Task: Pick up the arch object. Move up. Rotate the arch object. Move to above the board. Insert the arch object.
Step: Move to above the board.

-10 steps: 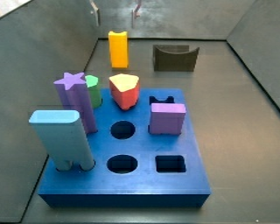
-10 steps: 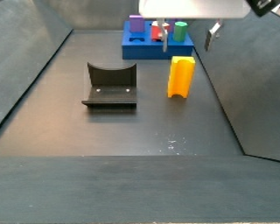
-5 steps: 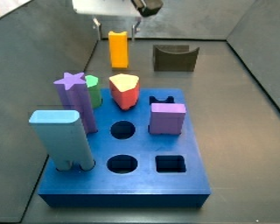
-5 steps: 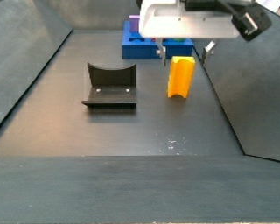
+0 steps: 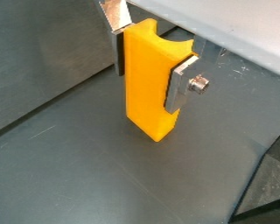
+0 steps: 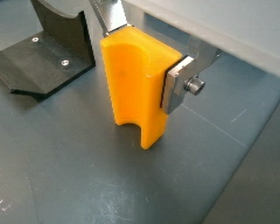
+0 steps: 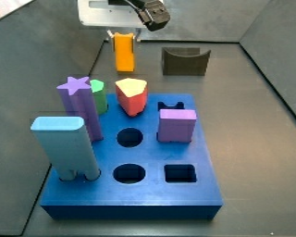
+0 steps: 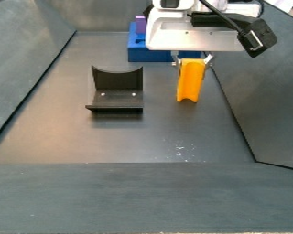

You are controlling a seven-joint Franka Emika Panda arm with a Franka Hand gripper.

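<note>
Grasping is the step in hand: in a wrist view the pincer (image 5: 150, 59) straddles the upper part of the arch object (image 5: 150, 83), one silver plate at each flank, the plates touching or a hair off the yellow-orange faces. Whether it has clamped, I cannot tell for sure. The block is smooth, matte plastic with crisp edges, standing upright on the dull grey counter (image 5: 60, 166).

Seen from the opposite wrist camera, the pincer (image 6: 143, 57) sits around the same block (image 6: 136, 83), whose rounded notch runs down one side from top to bottom. At about 9 o'clock of it stands the fixture (image 6: 43, 52), dark, angular, with screw heads in its plate.

A side view shows the pincer (image 7: 123, 34) low over the arch object (image 7: 123, 53) at the far end of the counter, well apart from the board (image 7: 138, 180), a thick bright blue slab with round and square holes, carrying a pale blue block (image 7: 62, 143) and a purple star peg (image 7: 74, 97).

From the opposing side camera, the pincer (image 8: 193, 60) caps the block (image 8: 189, 82), with the fixture (image 8: 114, 89) at its 9 o'clock.

The next move, in my judgement, calls for a firm close, then a straight lift so the block clears the counter before any rotation.
</note>
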